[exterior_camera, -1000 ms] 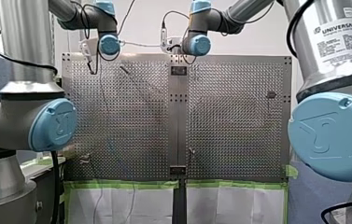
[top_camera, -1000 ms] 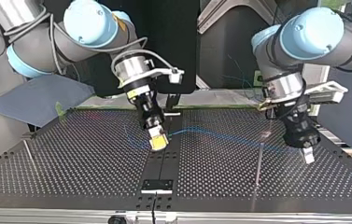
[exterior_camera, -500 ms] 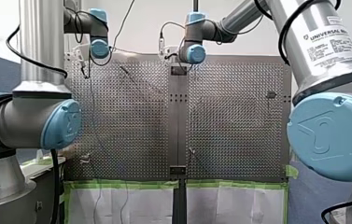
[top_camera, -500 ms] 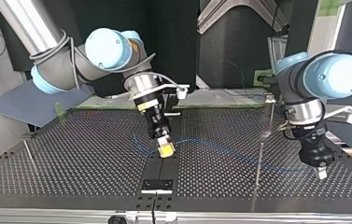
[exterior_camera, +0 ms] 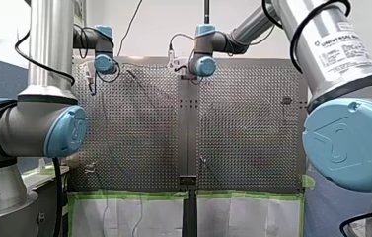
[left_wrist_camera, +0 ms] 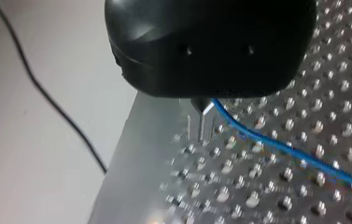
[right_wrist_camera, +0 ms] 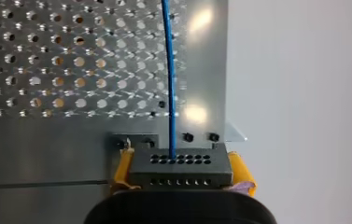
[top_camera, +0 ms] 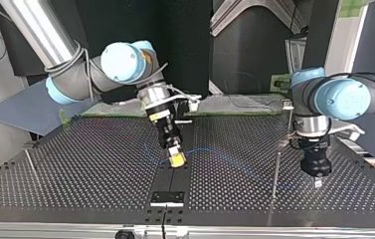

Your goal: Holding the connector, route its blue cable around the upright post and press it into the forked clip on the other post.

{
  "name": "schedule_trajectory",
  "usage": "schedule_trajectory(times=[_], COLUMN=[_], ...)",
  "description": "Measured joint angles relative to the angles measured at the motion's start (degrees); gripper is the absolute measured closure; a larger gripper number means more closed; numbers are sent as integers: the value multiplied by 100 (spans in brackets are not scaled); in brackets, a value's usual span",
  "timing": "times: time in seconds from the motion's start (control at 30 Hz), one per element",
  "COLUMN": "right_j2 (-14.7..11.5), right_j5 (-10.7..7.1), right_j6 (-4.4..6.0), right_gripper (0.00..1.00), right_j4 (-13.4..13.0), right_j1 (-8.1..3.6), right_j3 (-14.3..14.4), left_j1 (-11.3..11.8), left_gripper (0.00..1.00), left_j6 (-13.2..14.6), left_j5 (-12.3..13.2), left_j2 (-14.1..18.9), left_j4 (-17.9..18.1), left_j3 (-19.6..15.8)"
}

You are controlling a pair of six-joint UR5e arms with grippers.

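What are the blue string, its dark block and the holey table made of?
The blue cable looks like plastic-coated wire: thin, bendy, glossy. The connector seems to be matt dark plastic, probably moulded. The table looks like bare metal: silvery and shiny.

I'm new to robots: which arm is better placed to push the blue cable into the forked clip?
Likely my left: the left claw grips the blue cable close to the forked clip. The right claw only holds the connector.

Post (top_camera: pixel 276 169) close beside L gripper (top_camera: pixel 318 183); blue cable (right_wrist_camera: pixel 169 84) spans from connector (right_wrist_camera: pixel 180 165) across mid table.
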Motion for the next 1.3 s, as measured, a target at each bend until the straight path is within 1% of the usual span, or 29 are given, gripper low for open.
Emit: schedule_trajectory(times=[0.07,0.17,0.23,0.53,0.57,0.6,0.67,0.7,0.73,0.8,0.83,0.93,1.07,1.17,1.23,1.27,1.3], right_j2=[49,121,160,217,222,230,265,288,327,395,443,557,686,784,827,839,850], right_j5=[1,7,9,11,12,14,17,17,19,23,30,61,84,99,113,116,119], right_j6=[-7,-25,-32,-41,-42,-43,-53,-62,-78,-108,-127,-159,-180,-198,-193,-187,-181], right_gripper=[100,100,100,100,100,100,100,100,100,100,100,100,100,100,100,100,100], right_j4=[4,25,41,108,119,131,156,170,199,250,278,309,316,310,264,227,187], right_j1=[-1,-2,-2,12,13,14,15,15,11,3,-1,-14,-31,-41,-48,-50,-54], right_j3=[2,2,3,11,14,23,50,57,65,71,73,76,79,103,165,201,239], left_j1=[-3,-4,-5,-80,-88,-95,-116,-124,-131,-144,-148,-183,-230,-249,-256,-260,-263], left_gripper=[100,100,100,100,91,91,82,82,78,78,75,75,75,75,75,67,67], left_j6=[-4,-15,-19,-19,-28,-39,-91,-112,-128,-150,-155,-145,-154,-205,-256,-288,-306], left_j5=[123,200,204,219,216,214,210,207,205,205,205,207,208,280,301,312,326], left_j2=[-6,-24,-61,-457,-487,-505,-531,-539,-548,-572,-580,-652,-765,-789,-795,-796,-797], left_j4=[4,1,-10,-97,-97,-93,-78,-71,-64,-38,-30,-19,12,79,102,113,124], left_j3=[0,-16,-27,-39,-39,-43,-51,-57,-66,-84,-90,-99,-101,-102,-104,-107,-108])
